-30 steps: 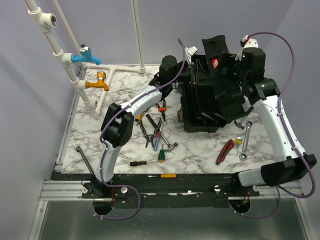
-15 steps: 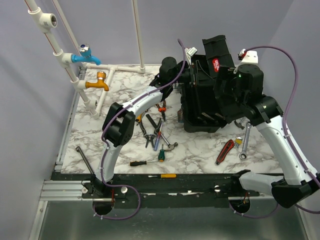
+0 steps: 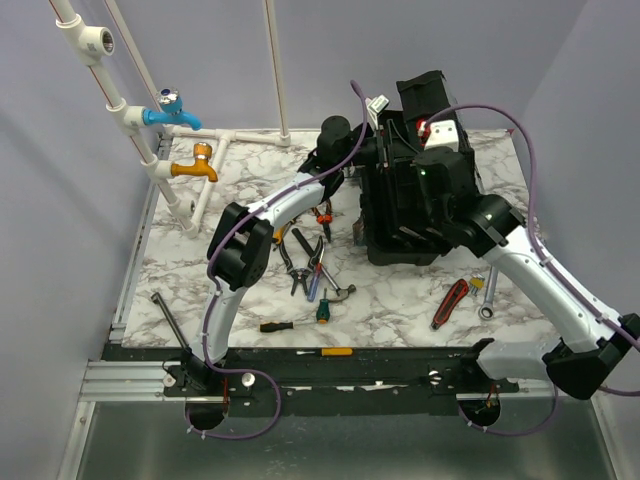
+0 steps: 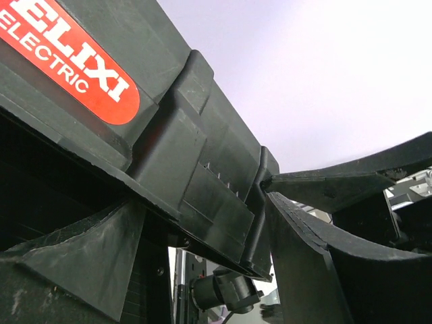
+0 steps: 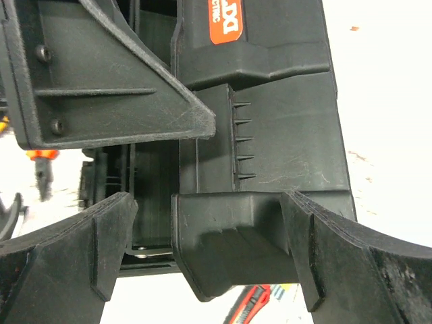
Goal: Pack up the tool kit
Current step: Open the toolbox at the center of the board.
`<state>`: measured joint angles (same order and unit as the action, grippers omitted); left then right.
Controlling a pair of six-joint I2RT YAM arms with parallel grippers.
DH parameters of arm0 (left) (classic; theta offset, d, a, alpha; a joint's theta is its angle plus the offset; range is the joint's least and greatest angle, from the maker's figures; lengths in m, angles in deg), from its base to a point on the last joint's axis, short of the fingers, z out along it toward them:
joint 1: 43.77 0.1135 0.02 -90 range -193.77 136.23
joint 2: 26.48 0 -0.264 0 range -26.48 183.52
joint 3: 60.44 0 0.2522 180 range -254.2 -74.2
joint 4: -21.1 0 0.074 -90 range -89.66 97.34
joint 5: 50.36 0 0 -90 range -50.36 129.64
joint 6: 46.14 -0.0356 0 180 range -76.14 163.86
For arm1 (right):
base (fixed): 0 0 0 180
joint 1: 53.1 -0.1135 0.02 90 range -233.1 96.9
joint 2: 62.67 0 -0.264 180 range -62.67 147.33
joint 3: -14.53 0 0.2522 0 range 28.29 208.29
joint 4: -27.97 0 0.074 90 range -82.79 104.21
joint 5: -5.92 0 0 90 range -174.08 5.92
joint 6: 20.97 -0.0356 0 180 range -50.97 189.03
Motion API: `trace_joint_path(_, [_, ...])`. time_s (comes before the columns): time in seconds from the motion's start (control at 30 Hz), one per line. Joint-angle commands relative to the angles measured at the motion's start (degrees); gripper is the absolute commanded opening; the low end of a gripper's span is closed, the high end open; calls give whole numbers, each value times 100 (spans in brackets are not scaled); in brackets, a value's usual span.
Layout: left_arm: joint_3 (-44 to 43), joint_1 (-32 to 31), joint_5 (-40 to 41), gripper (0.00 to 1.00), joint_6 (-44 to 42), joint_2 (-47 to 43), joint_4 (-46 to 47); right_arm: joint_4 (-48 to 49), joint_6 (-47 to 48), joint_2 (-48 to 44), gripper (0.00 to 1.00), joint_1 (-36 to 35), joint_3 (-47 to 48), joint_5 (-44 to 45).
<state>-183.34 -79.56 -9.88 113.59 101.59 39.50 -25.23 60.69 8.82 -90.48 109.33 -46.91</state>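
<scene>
Though illegible overhead, toolbox (image 3: 395,218) logo (image 4: 67,64) wrist-clear.

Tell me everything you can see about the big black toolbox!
The toolbox is big, black and looks like hard plastic. It stands open on the marble table, its lid tipped up. A red oval label with white letters sits on the lid. The left gripper is part open around the lid's edge, not pinching it. The right gripper is open, its fingers either side of a ribbed block on the box, not squeezing. Loose tools lie on the table beside it.
</scene>
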Motion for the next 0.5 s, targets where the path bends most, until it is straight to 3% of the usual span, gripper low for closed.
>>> trace_joint_path(0.0, [-169,18,79,73,45,-7,361,-1316,-40,626,100,-475,176,1615])
trace_joint_path(0.37, [-14,128,-1,73,223,-43,651,-2079,-273,1579,100,-1118,461,4238])
trace_joint_path(0.47, [48,168,-35,73,260,-80,735,-1985,-51,1877,100,-1148,129,5477])
